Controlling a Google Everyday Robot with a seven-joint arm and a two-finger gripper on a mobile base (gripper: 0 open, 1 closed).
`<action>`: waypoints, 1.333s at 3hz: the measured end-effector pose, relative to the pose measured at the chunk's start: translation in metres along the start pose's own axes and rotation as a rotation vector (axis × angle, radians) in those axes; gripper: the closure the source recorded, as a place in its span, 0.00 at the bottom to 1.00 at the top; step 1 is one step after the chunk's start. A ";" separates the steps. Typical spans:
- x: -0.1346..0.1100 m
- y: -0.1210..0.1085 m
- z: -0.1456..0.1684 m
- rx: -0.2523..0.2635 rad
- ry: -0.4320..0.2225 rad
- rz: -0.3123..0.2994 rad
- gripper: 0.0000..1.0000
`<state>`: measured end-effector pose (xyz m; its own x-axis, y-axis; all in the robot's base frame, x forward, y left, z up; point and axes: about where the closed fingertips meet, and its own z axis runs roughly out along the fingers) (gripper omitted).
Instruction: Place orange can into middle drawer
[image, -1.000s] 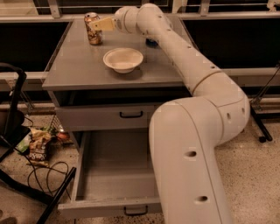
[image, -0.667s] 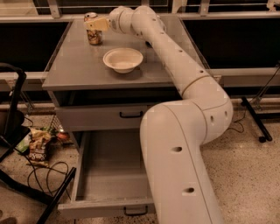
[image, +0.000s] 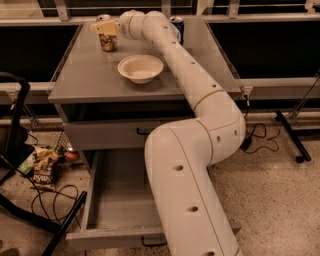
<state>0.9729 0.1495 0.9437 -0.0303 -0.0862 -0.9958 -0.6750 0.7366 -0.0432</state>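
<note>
Orange can (image: 108, 43) on cabinet top (image: 85, 75), hand (image: 106, 28) at its upper part; grip unclear

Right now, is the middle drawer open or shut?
Open: the middle drawer is pulled out below the shut upper drawer, its inside showing. The gripper is at the orange can on the cabinet top.

One hand (image: 106, 28) at one orange can (image: 108, 43), one blue can (image: 177, 23), one bowl (image: 140, 68), two drawers (image: 107, 136) (image: 120, 212).
</note>
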 end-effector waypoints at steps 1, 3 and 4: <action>0.003 -0.001 0.012 0.016 -0.006 0.039 0.00; 0.009 0.009 0.028 0.013 0.005 0.058 0.00; 0.014 0.015 0.034 0.008 0.015 0.064 0.00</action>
<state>0.9877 0.1819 0.9261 -0.0843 -0.0489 -0.9952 -0.6653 0.7463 0.0197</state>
